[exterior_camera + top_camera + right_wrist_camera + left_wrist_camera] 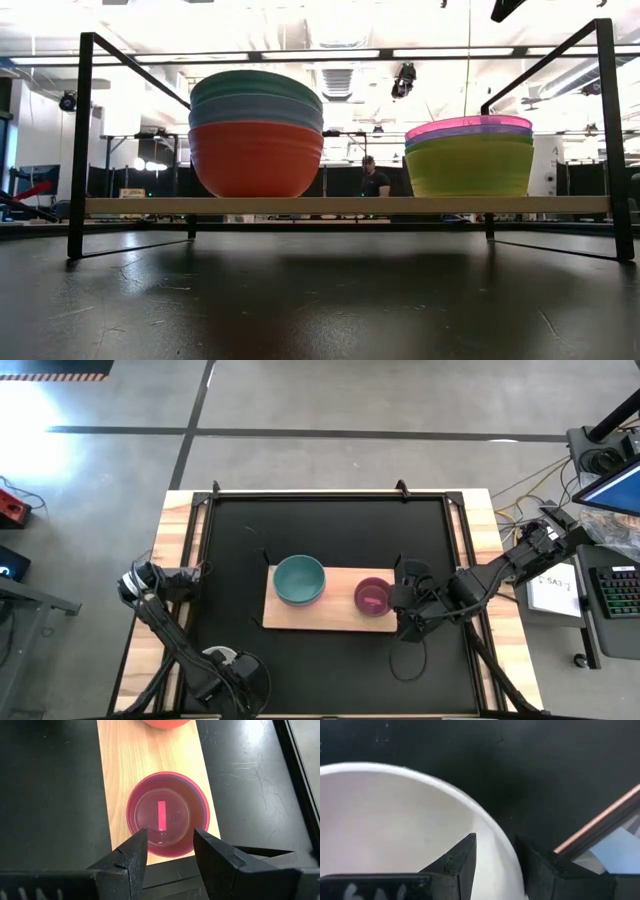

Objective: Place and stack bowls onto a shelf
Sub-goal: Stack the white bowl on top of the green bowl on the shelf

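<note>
A grey concrete floor (330, 400) is surrounding the table, with dark seam lines (300, 432) running across it. Bright glare (40, 450) is falling on the floor at the left. At the right, a desk is carrying a keyboard (622, 592), a sheet of paper (556, 590) and a monitor (612, 490), with cables (520, 488) trailing nearby. In the low view, ceiling light strips (300, 55) are shining overhead, and a person (374, 178) is standing far back among dark equipment.
</note>
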`<state>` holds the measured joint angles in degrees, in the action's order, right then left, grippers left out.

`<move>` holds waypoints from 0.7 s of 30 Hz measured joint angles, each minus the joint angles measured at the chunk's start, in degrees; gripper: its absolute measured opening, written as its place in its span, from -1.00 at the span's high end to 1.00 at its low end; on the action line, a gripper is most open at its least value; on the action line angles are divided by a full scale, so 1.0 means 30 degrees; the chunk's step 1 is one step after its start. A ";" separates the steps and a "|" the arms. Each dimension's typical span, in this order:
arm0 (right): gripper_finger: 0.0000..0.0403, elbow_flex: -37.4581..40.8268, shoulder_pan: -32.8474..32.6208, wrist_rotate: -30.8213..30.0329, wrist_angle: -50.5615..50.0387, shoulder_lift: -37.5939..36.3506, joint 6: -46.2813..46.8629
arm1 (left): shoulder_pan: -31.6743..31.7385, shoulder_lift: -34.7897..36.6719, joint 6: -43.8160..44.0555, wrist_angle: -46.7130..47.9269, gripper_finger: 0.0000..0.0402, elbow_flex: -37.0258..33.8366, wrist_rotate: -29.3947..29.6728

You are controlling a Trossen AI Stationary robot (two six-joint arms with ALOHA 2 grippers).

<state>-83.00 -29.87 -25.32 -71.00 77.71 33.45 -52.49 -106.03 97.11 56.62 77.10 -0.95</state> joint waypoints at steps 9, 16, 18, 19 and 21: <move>0.26 0.0000 0.0000 0.0000 -0.0007 0.0000 0.0000 | -0.0001 -0.0321 -0.1267 -0.0052 0.90 0.0000 0.0052; 0.26 0.0000 0.0000 0.0000 -0.0014 0.0000 0.0000 | 0.0007 0.0535 -0.2543 -0.3677 0.98 0.0000 -0.0293; 0.26 0.0000 0.0000 0.0000 -0.0014 0.0000 0.0000 | -0.0007 0.0947 -0.3306 -0.6245 0.99 0.0022 -0.0436; 0.26 0.0000 0.0000 0.0000 -0.0013 0.0000 0.0000 | -0.0007 0.1116 -0.3824 -0.7385 0.99 0.0022 -0.0447; 0.26 0.0000 0.0000 0.0007 0.0021 0.0000 0.0000 | 0.0006 0.1525 -0.4950 -0.9459 1.00 0.0022 -0.0407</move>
<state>-83.00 -29.87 -25.30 -70.94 77.71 33.45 -52.47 -101.45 82.26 28.25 77.17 -2.17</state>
